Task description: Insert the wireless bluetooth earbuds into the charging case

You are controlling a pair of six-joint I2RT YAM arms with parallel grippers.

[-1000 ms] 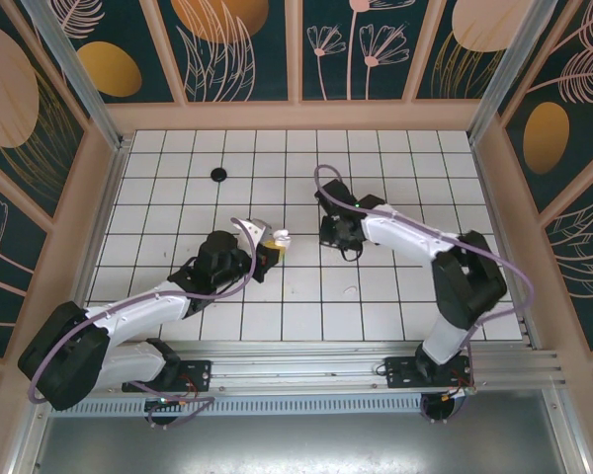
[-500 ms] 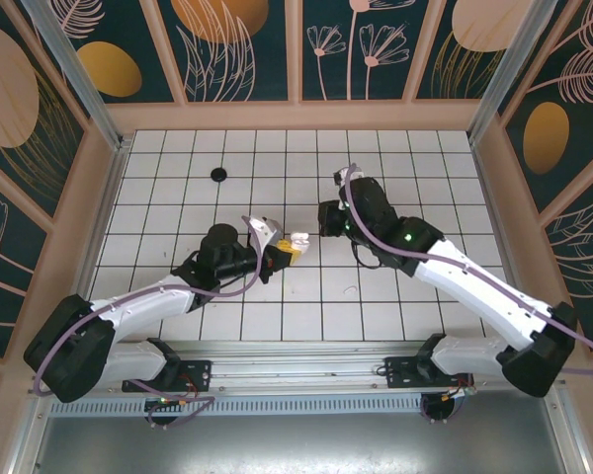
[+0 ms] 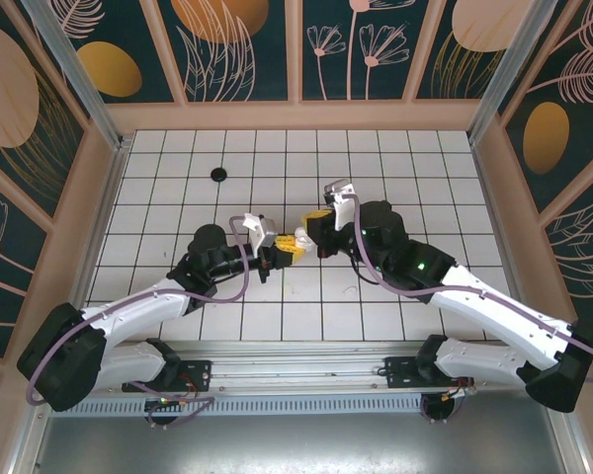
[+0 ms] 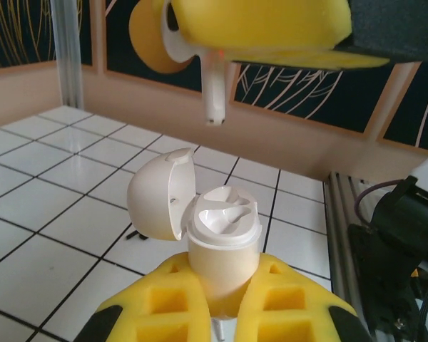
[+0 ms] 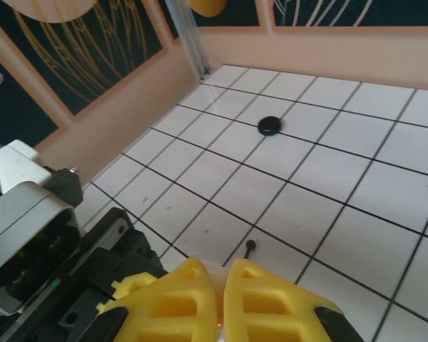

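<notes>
Setting: a white tiled worktop (image 3: pixel 395 158), walled in by dark panels (image 3: pixel 247 49) painted with flowers.
Left pincer (image 4: pixel 225 292): closed tight round the base of the charging case (image 4: pixel 221 246), holding it upright.
Charging case: white and glossy, its lid (image 4: pixel 160 196) hinged open to the left, with two hollow wells (image 4: pixel 232 212) showing.
Right pincer (image 5: pixel 217 292): closed on a white earbud (image 4: pixel 214 92), facing the left pincer near the worktop's middle.
Earbud: the stem hangs down above the open case, apart from it.
Farther off: a small black disc (image 3: pixel 218 174) on the tiles, towards the far left.

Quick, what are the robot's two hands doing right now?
Left gripper: closed, holding the charging case, lid open.
Right gripper: closed, holding a white earbud.
</notes>
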